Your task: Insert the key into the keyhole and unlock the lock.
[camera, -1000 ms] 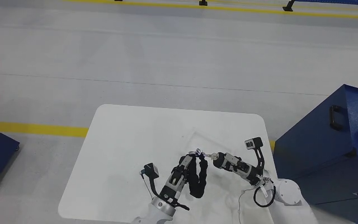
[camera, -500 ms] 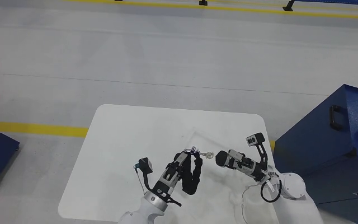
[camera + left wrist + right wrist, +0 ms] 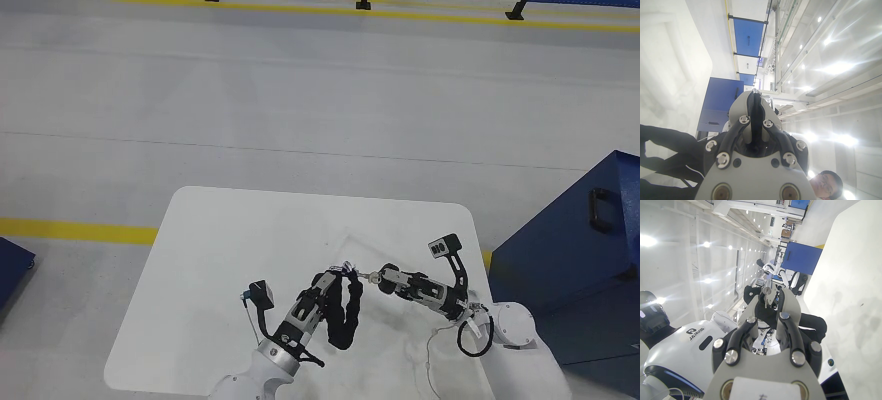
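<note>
Key (image 3: 766, 300), judged light, stiff and slick, sits in padlock (image 3: 347, 270) clamped by left gripper (image 3: 754, 94); right gripper (image 3: 769, 295), fingers apart, should pinch its bow.

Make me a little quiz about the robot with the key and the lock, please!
1. True or false: the left pincer is clamped on the black lock.
2. What colour is the table? A) white B) green C) red
3. Fill in the gap: in the right wrist view, the right pincer has a finger on either side of a small metal ____.

Key: 1 true. 2 A. 3 key.
</note>
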`<control>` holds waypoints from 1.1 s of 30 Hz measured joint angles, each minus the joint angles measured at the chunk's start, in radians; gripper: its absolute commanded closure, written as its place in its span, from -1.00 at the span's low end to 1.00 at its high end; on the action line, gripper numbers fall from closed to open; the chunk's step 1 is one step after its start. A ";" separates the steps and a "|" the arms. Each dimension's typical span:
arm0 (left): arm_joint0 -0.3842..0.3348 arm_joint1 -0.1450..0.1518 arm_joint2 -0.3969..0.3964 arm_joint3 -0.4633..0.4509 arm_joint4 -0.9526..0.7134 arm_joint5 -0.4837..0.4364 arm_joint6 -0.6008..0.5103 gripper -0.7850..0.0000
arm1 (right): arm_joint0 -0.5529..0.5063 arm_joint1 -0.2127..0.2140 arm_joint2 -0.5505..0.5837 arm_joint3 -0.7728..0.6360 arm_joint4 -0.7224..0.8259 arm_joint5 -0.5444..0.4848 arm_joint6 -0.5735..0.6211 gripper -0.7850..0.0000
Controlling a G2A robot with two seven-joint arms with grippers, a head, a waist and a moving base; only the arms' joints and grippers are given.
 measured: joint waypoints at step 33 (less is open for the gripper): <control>0.006 0.015 -0.004 -0.024 -0.006 0.023 -0.003 1.00 | 0.010 0.018 -0.037 -0.009 0.044 0.009 0.029 0.62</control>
